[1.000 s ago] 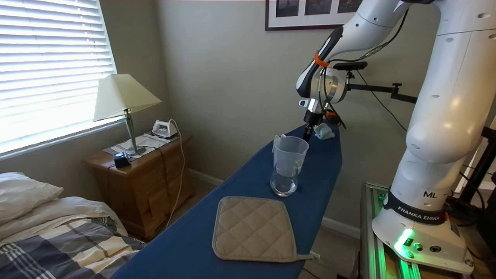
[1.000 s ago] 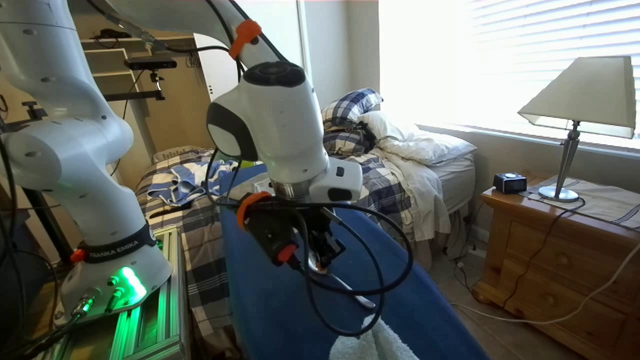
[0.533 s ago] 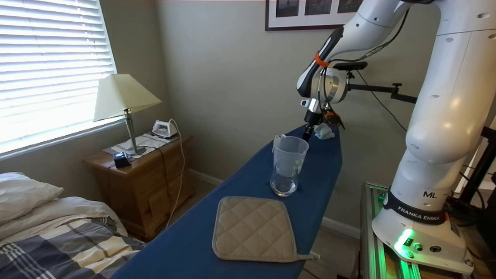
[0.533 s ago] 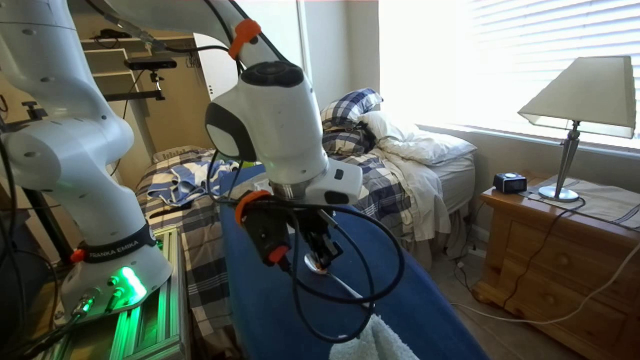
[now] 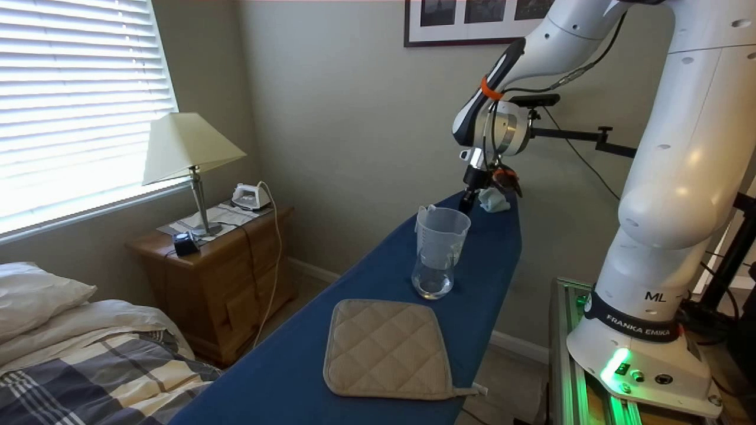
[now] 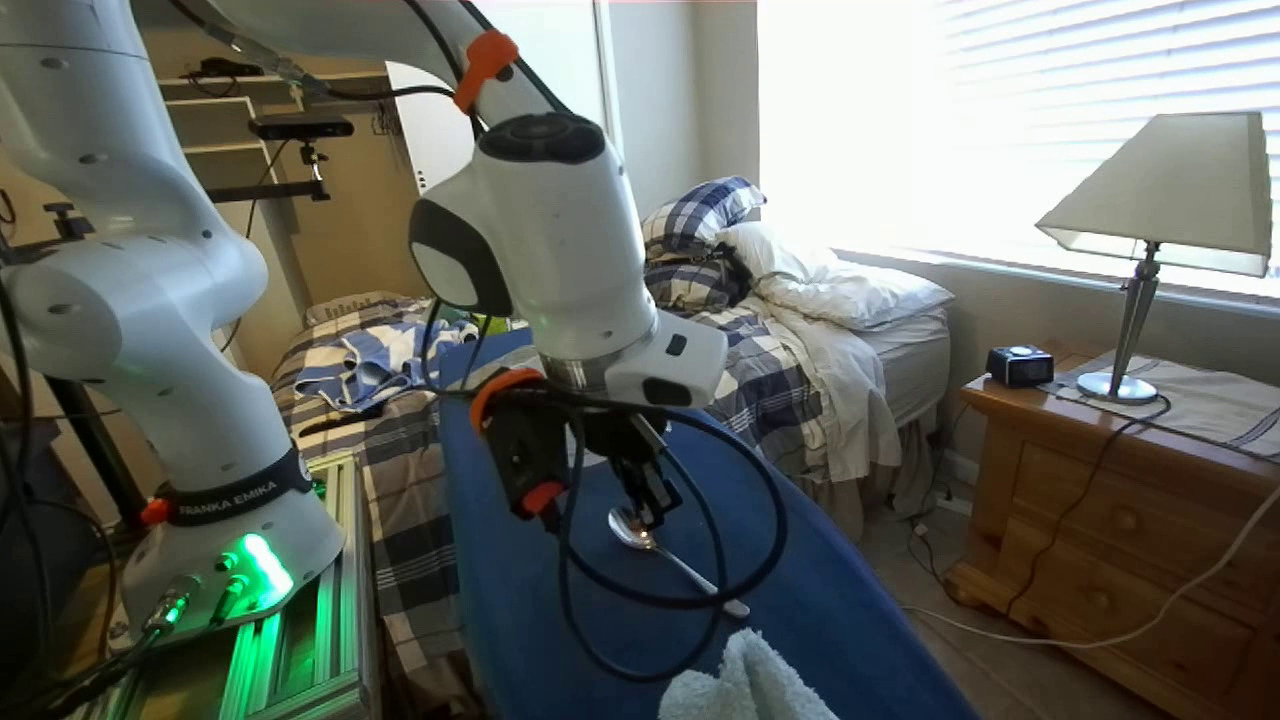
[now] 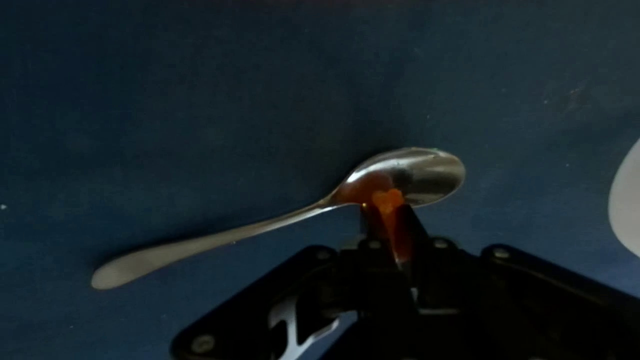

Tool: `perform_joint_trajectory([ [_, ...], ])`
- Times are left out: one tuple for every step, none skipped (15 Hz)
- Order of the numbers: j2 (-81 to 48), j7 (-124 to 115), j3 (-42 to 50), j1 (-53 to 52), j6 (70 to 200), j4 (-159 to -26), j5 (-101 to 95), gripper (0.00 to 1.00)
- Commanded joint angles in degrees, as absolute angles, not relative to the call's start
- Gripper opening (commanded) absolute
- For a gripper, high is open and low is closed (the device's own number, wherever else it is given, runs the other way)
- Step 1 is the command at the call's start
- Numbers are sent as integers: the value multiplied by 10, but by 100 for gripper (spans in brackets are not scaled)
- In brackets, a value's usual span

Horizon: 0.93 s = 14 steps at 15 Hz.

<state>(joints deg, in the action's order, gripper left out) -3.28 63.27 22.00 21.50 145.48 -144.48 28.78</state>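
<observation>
While pincer (image 7: 388,209) stands narrow, spoon (image 7: 275,222) gleams silver, slim-handled, orange-tinged at rounded end.

Getting daylight from window (image 6: 930,120), blowing out to white in an exterior view. Glowing green at robot base (image 5: 649,357). Looking dim in wrist view, glinting off spoon (image 7: 280,220), blurring on dark gripper (image 7: 387,207).

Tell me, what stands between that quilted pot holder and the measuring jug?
A clear glass stands on the blue ironing board between the pot holder and the measuring jug, as an exterior view shows.
</observation>
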Motion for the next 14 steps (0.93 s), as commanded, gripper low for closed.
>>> perform_joint_trajectory([
  [-7, 604, 212, 220, 1463, -1457, 296, 15],
  [-4, 596, 212, 220, 1464, -1458, 294, 17],
  [-3, 584, 214, 220, 1462, -1458, 291, 16],
  [-2, 575, 214, 220, 1464, -1459, 290, 16],
  [-2, 565, 215, 220, 1465, -1460, 287, 16],
  [-3, 553, 216, 220, 1468, -1461, 284, 18],
  [-2, 543, 217, 220, 1469, -1462, 281, 19],
  [-3, 534, 217, 221, 1470, -1464, 280, 19],
  [-3, 526, 218, 221, 1472, -1466, 278, 21],
  [-3, 521, 218, 221, 1472, -1468, 278, 20],
  [-4, 516, 218, 222, 1472, -1469, 278, 20],
  [-5, 512, 218, 222, 1472, -1469, 279, 17],
  [-6, 509, 218, 222, 1473, -1471, 280, 15],
  [-6, 506, 217, 221, 1473, -1472, 281, 16],
])
